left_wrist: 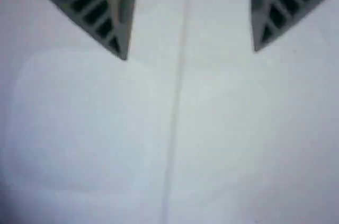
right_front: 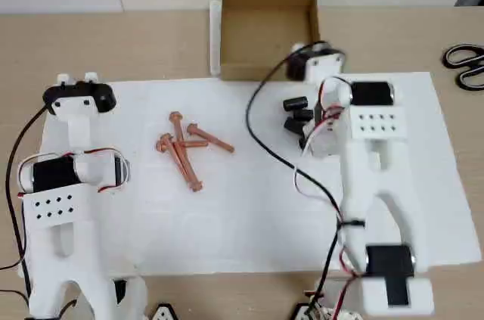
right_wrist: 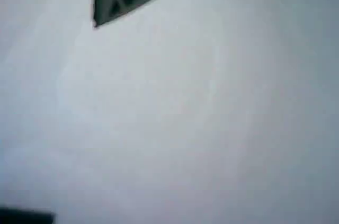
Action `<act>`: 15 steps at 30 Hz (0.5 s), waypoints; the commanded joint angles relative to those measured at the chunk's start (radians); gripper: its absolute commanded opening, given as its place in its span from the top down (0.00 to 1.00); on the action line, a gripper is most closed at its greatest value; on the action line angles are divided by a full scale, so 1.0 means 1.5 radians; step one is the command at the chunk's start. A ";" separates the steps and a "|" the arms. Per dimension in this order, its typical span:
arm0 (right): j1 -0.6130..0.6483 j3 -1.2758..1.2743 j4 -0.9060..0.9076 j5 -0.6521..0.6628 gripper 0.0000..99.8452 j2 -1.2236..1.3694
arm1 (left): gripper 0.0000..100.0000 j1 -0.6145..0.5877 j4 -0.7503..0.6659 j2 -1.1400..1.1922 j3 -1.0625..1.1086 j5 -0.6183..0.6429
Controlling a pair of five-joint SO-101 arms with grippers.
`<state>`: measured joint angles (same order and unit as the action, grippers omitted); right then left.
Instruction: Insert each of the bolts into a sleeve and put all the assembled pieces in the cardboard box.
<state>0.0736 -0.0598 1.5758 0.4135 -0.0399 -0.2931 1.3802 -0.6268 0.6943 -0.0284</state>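
Several copper-coloured bolts [right_front: 184, 150] lie in a loose, crossed heap on a smooth white sheet [right_front: 234, 222], thin rods with small flanged heads, left of the sheet's middle. A few short black sleeves [right_front: 296, 116], stubby and cylindrical, cluster near the sheet's far edge, well apart from the bolts and just beside the right arm. The cardboard box [right_front: 265, 2], square, brown and open-topped with one pale flap [right_front: 215, 36] standing at its side, sits on the wooden tabletop [right_front: 136, 40] touching the sheet's far edge. The left pincer [right_front: 77, 78] hangs at the sheet's left corner, its ribbed grey fingers [left_wrist: 108, 15] spread wide and gripping nothing, over bare sheet crossed by a faint straight crease [left_wrist: 177, 107]. The right pincer [right_front: 311, 66] sits between the sleeves and the box's near wall; I cannot tell whether it is wide or narrow. A black cable [right_front: 261, 135] curves over the sheet between bolts and sleeves. Bare sheet lies open across the near half. Black-handled scissors [right_front: 465, 63] rest on the tabletop beyond the sheet's right edge.
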 commanded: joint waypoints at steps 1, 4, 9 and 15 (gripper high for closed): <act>-0.037 0.142 0.057 0.138 0.83 0.069 | 0.85 -0.016 -0.032 -0.003 0.006 0.051; -0.092 0.257 0.078 0.182 0.83 0.118 | 0.85 -0.029 -0.041 -0.003 0.010 0.075; -0.139 0.307 0.077 0.261 0.83 0.117 | 0.85 -0.032 -0.041 -0.003 0.010 0.076; -0.102 0.308 0.052 0.304 0.83 0.145 | 0.85 -0.031 -0.041 -0.003 0.010 0.077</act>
<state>-0.1120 0.3514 1.6648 0.8170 0.1642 -0.3360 1.3372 -0.6268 0.7112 0.0760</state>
